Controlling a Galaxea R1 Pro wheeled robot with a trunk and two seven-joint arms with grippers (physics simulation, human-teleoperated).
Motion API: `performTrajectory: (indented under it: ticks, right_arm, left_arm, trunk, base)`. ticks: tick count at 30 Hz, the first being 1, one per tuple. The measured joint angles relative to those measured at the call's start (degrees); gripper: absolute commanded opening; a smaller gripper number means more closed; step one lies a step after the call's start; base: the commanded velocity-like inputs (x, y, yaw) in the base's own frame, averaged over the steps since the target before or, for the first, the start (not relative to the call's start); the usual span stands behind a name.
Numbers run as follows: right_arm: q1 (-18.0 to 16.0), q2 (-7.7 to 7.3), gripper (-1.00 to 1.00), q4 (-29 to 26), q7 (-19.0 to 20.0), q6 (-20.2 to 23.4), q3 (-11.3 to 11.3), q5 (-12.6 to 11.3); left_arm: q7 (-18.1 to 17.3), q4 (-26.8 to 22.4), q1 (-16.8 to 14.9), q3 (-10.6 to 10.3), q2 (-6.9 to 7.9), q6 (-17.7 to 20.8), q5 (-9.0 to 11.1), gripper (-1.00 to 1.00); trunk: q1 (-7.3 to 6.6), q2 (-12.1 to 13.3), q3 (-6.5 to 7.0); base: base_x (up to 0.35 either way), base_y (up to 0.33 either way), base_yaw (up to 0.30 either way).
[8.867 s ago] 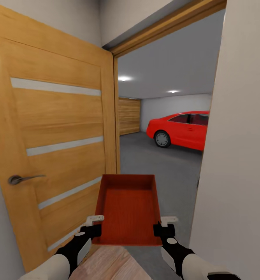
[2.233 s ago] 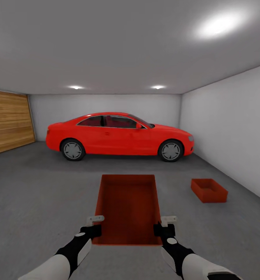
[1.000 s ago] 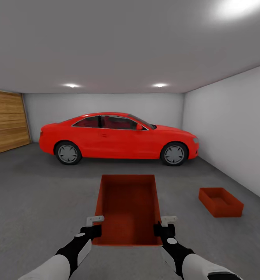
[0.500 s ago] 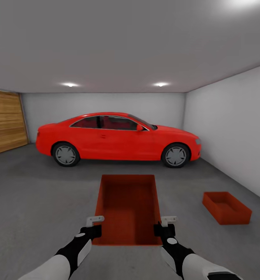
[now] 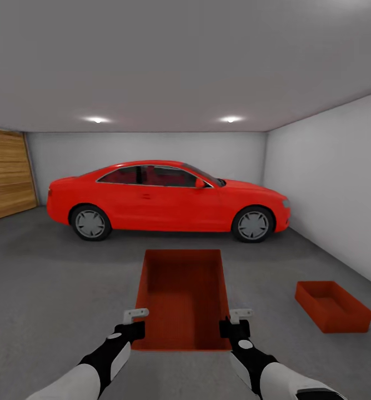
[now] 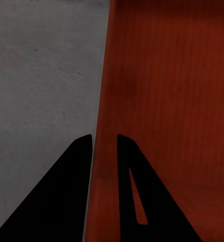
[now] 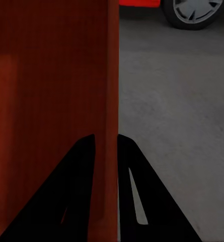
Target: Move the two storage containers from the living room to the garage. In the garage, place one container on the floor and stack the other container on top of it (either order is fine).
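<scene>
Right now we hold one orange-red storage container [image 5: 184,297] out in front of us, in the lower centre of the head view, its open top facing up and its long axis pointing away toward the car. Our left claw [image 5: 135,318] is clenched on the container's left wall near the near corner; in the left wrist view the two dark fingers [image 6: 124,186] stand on either side of that thin wall [image 6: 99,151], one outside over the grey floor and one inside the bin. Our right claw [image 5: 238,318] grasps the right wall in the same manner, and the right wrist view shows its fingers [image 7: 84,186] straddling the wall edge [image 7: 113,101].

We see the second storage container [image 5: 332,306] resting on the dark grey garage floor [image 5: 58,289] at the lower right of the head view, well apart from the one we carry and near the pale grey side wall [image 5: 330,183]. It sits turned at an angle to the wall, open side up.

Across the middle of the frame a red car [image 5: 166,201] stands side-on, and one of its wheels [image 7: 195,12] appears at the upper edge of the right wrist view. A wooden slatted panel door [image 5: 8,175] lies at the left edge. Two ceiling lights [image 5: 96,119] glow above. We can read no brand, label or writing on the containers, the car or the walls.
</scene>
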Motion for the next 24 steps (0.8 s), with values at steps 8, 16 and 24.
performTrajectory:
  ticks: [8, 16, 24]
  right_arm:
    - [0.01, 0.01, -1.0, 0.0, -0.01, -0.01, 0.01, -0.03]
    - [0.0, -0.01, -1.0, 0.0, 0.01, -0.01, 0.04, -0.01]
    - [0.0, -0.03, -1.0, 0.0, 0.03, 0.0, 0.07, 0.02]
  left_arm:
    - [0.0, 0.0, 0.0, -0.02, 0.01, 0.01, 0.01, -1.0]
    - [-0.01, 0.02, 0.0, -0.01, 0.0, -0.02, 0.01, -1.0]
    - [0.0, 0.08, 0.0, 0.02, -0.01, -0.09, 0.01, -1.0]
  trunk:
    - [0.0, 0.0, 0.0]
    - [0.0, 0.0, 0.0]
    - [0.0, 0.0, 0.0]
  base:
    - [0.321, 0.0, 0.0]
    - [0.321, 0.0, 0.0]
    - [0.321, 0.0, 0.0]
